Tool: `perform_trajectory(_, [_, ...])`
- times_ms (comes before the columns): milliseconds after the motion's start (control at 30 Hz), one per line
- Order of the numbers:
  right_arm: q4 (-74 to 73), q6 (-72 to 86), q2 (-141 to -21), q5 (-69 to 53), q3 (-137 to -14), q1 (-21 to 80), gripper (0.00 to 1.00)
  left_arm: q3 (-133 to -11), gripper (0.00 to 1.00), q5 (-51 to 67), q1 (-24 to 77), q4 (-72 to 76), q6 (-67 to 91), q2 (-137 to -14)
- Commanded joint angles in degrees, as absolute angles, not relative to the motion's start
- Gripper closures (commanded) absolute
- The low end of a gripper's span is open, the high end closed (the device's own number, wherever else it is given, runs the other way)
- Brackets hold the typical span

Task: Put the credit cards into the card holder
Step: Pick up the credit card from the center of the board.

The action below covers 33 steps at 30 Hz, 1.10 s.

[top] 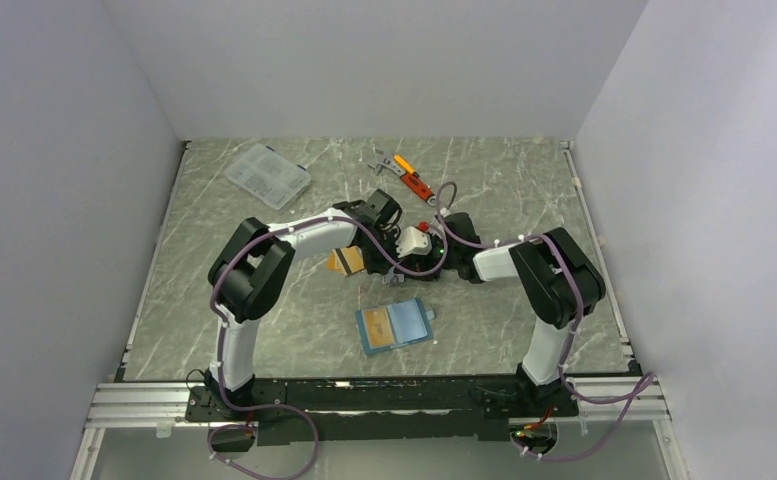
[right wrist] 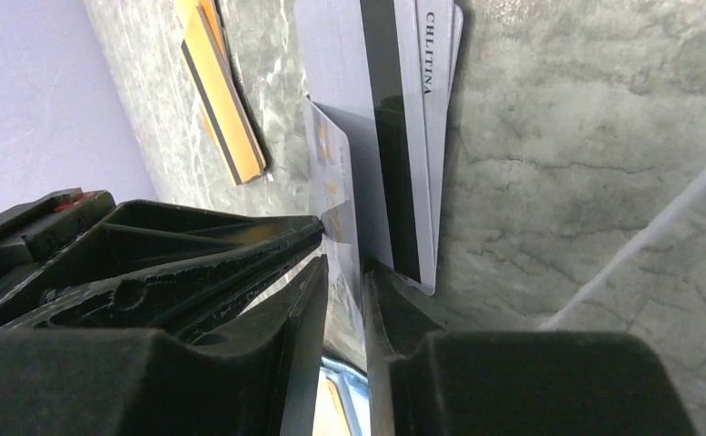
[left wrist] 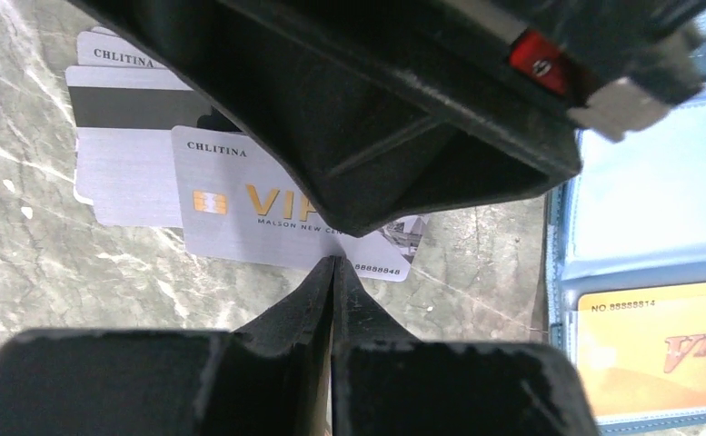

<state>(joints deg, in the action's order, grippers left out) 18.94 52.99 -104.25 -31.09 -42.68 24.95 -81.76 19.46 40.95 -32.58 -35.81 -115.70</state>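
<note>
Left of the worktop's (top: pixel 524 190) middle lie the orange cards (top: pixel 344 262). At the middle, the left pincer (left wrist: pixel 333 268), clamped tight, pinches the edge of a silver card (left wrist: pixel 240 209) tipped up over the silver stack (left wrist: pixel 122 173). The right pincer (right wrist: pixel 344 272) straddles that card, jaws apart. Toward the near edge, the card holder (top: pixel 394 327) lies open, a pocketed orange card (left wrist: pixel 658 354) inside.

1. Tabletop (top: pixel 504 190): grey surface with a marble pattern and pale veins.
2. Clear plastic compartment box (top: pixel 267 175): lies flat at the far left of the tabletop, skewed to its edges.
3. Orange-handled hand tool (top: pixel 411 180): lies flat at far centre, well right of the box, metal head toward the far left.
4. Walls (top: pixel 64 150): plain white, enclosing left, far and right sides.
5. Aluminium rail (top: pixel 134 405): runs along the near edge.
</note>
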Motion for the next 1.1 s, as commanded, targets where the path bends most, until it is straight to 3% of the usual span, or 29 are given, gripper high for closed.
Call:
perform_trajectory(0, [24.19,55.55,-105.35,-31.77,-42.08,25.75,0.79,-81.34,0.92,23.3,40.43,-35.31,-34.91,-113.8])
perform_trajectory(167, [23.75,55.41,-103.93,-31.07,-41.24,25.67,1.0,-85.18,0.92,26.37,38.4,-38.72,-33.9,-113.3])
perform_trajectory(333, [22.66,52.02,-100.39,-34.06,-40.77,25.38,1.0,-94.54,0.84,31.38,33.19,-47.83,-32.44,-111.25])
perform_trajectory(533, [20.27,48.33,-96.07,-37.93,-39.73,25.23,1.0,-96.17,0.52,37.41,28.55,-47.72,-27.24,-103.88])
perform_trajectory(667, [19.88,43.94,-90.7,-41.22,-39.67,25.14,1.0,-92.22,0.45,48.19,24.34,-42.26,-19.16,-99.33])
perform_trajectory(700, [18.48,41.79,-89.35,-41.67,-40.46,25.14,1.0,-89.87,0.32,51.22,23.13,-39.75,-16.35,-98.04])
perform_trajectory(733, [17.05,39.94,-87.96,-42.25,-41.21,25.09,1.0,-87.94,0.06,53.17,22.28,-36.62,-14.45,-96.65])
perform_trajectory(767, [15.49,38.06,-86.39,-42.7,-42.05,25.13,1.0,-86.47,0.01,53.63,22.07,-35.28,-13.26,-95.7])
perform_trajectory(967, [9.84,31.16,-79.5,-45.27,-46.08,24.59,1.0,-83.0,0.01,60.76,18.9,-31.41,-6.98,-94.5])
perform_trajectory(1067, [8.27,29.61,-76.94,-46.31,-47.43,24.38,1.0,-78.19,0.15,66.32,17.31,-22.62,1.5,-92.49])
